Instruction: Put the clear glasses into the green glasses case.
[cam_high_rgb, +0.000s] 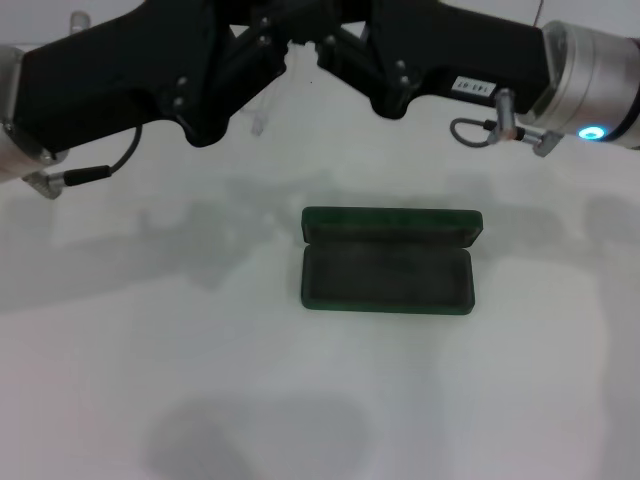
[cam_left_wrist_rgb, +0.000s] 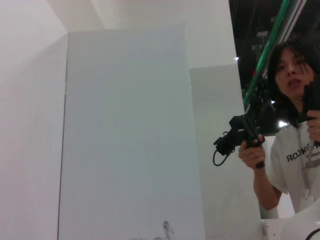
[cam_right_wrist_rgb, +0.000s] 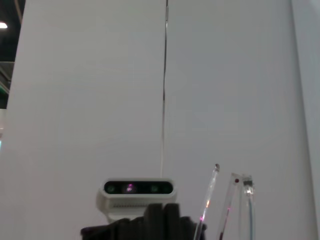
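Both pincers' tips — left pincer (cam_high_rgb: 262, 52), right pincer (cam_high_rgb: 335, 50) — cut off by the top edge.

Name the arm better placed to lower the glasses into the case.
Right, probably: the glasses stand close up in its wrist view, not the left's. Left claw and right claw meet behind the open case, equally near.

The green glasses case (cam_high_rgb: 387, 261) lies open at the centre of the head view, slightly right of the middle, its long side running left to right; it is dark green with rounded corners and a dark lining, the lid standing up along its far edge. The clear glasses (cam_high_rgb: 262, 112) show only faintly near the upper middle of that view, well apart from the case, and in the right wrist view their transparent arms (cam_right_wrist_rgb: 226, 205) rise at the lower right.
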